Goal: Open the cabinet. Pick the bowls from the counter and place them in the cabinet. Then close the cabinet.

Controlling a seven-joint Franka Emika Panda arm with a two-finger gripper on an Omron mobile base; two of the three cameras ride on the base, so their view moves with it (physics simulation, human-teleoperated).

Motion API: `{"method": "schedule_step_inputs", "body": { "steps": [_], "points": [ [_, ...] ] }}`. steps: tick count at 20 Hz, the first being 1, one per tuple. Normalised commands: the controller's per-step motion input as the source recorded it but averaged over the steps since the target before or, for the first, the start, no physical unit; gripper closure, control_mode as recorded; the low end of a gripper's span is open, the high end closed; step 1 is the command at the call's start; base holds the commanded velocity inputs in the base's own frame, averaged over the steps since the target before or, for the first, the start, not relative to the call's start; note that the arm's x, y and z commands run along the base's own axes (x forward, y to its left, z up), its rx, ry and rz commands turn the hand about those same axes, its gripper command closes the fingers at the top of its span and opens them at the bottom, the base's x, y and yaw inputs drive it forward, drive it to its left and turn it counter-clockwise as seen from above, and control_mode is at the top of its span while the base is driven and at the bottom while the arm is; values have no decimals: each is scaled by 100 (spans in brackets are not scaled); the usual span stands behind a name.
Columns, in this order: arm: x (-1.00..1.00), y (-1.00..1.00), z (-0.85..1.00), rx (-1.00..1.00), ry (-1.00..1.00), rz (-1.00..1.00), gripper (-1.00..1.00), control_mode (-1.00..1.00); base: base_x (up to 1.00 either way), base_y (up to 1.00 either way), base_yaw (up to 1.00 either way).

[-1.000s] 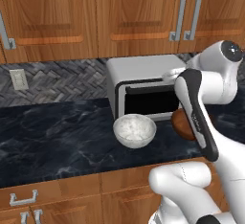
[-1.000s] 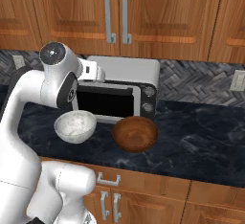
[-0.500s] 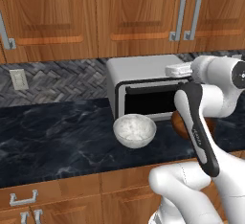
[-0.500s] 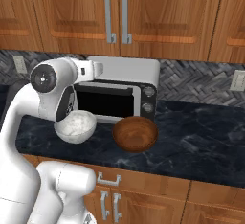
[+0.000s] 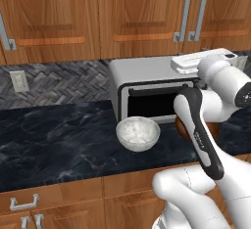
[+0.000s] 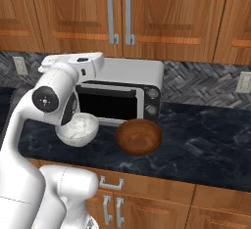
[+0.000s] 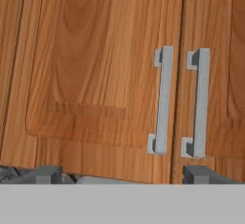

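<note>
The cabinet [image 7: 105, 74] is closed, its two panelled doors meeting at paired silver bar handles [image 7: 162, 101]; it hangs above the toaster oven [image 5: 191, 12] [image 6: 120, 12]. My gripper [image 7: 122, 175] is open and empty, facing the doors from a distance, fingertips [image 7: 45, 174] wide apart. The white hand [image 5: 188, 62] [image 6: 73, 61] hovers over the toaster oven. On the counter [image 5: 59, 145] [image 6: 206, 140], the whitish speckled bowl [image 5: 138, 132] [image 6: 78, 129] sits before the oven. The dark wood bowl [image 6: 138, 136] stands to its right, mostly hidden behind my forearm in the left base view.
A silver toaster oven [image 5: 147, 91] [image 6: 122, 93] stands against the herringbone backsplash, right under the cabinet. Wall outlets [image 5: 19, 81] [image 6: 243, 82] flank it. Another wall cabinet door with a single handle [image 5: 5, 27] is at left. Drawers with small handles [image 5: 23, 203] run below the counter.
The hand has risen a little above the toaster oven while the elbow swung down and outward. The gripper stays open; bowls and doors have not moved.
</note>
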Motion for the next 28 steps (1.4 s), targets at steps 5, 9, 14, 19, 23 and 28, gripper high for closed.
{"method": "schedule_step_inputs", "body": {
  "steps": [5, 9, 14, 19, 23, 28],
  "points": [
    [0, -3, 30, 0, -29, 0, -100, -100, 0, 0, 0],
    [0, -8, 21, 0, -16, 0, -100, -100, 0, 0, 0],
    [0, -18, 13, 0, -3, 0, -100, -100, 0, 0, 0],
    [0, -20, 9, 0, 0, 0, -100, -100, 0, 0, 0],
    [8, -13, 9, 0, 0, 0, -100, -100, 0, 0, 0],
    [24, -3, 4, 0, 0, 0, -100, -100, 0, 0, 0]
  ]
}}
